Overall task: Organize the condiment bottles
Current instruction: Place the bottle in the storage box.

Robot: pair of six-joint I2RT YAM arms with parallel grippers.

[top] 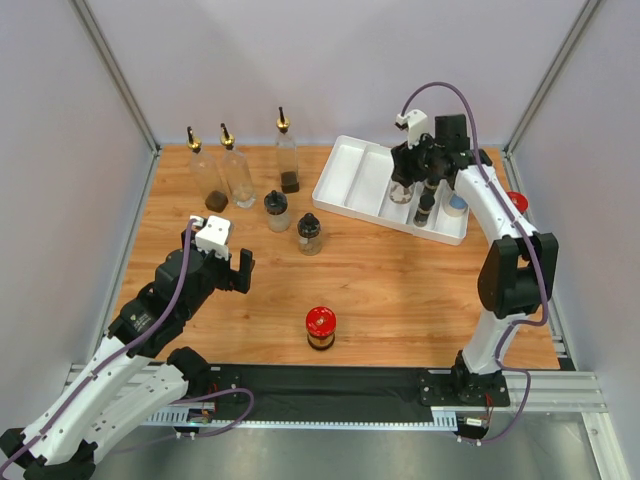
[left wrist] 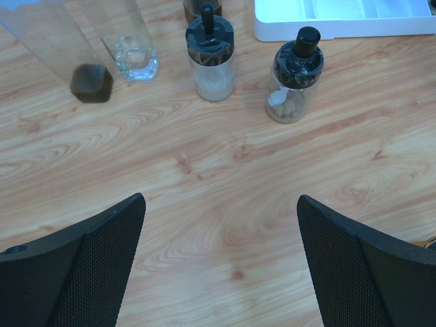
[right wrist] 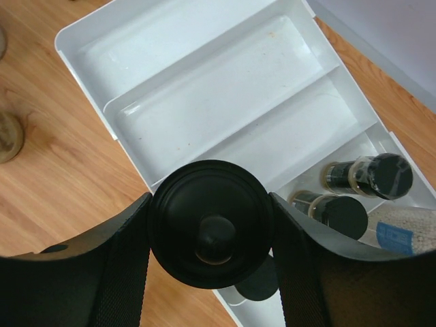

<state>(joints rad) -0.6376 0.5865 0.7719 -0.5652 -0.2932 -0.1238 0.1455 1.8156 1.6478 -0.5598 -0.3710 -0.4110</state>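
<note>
**Top view.** Wooden worktop (top: 400, 290).
- Back left: three tall clear bottles (top: 205, 172) (top: 237, 170) (top: 287, 155) with pourer spouts, upright in a loose row.
- Just in front of them: two black-capped jars (top: 277, 211) (top: 310, 234), upright and apart from each other.
- Front centre: one red-lidded jar (top: 320, 328), standing alone.
- Back right: white tray (top: 345, 185), divided into long compartments, with small jars in its rightmost one.
- Left jaws: high over the wood left of centre, spread wide, nothing in them.
- Right jaws: over the tray, closed on a black-capped jar (top: 402, 190).

**Left wrist view.** Both fingers (left wrist: 95, 266) stand at the frame's sides with bare wood between them.
- Ahead: the two black-capped jars, one holding pale grains and the other pale lumps.
- Further back: the square bases of two tall clear bottles, and a corner of the white tray.

**Right wrist view.** The jaws press on both sides of the black-capped jar, seen from straight above.
- The jar is over the near end of the white tray — whether it rests on the tray floor cannot be told.
- End compartment: three dark-capped jars (right wrist: 368, 176) (right wrist: 337, 211), and just beside them a shaker (right wrist: 409, 228) with a blue label.
</note>
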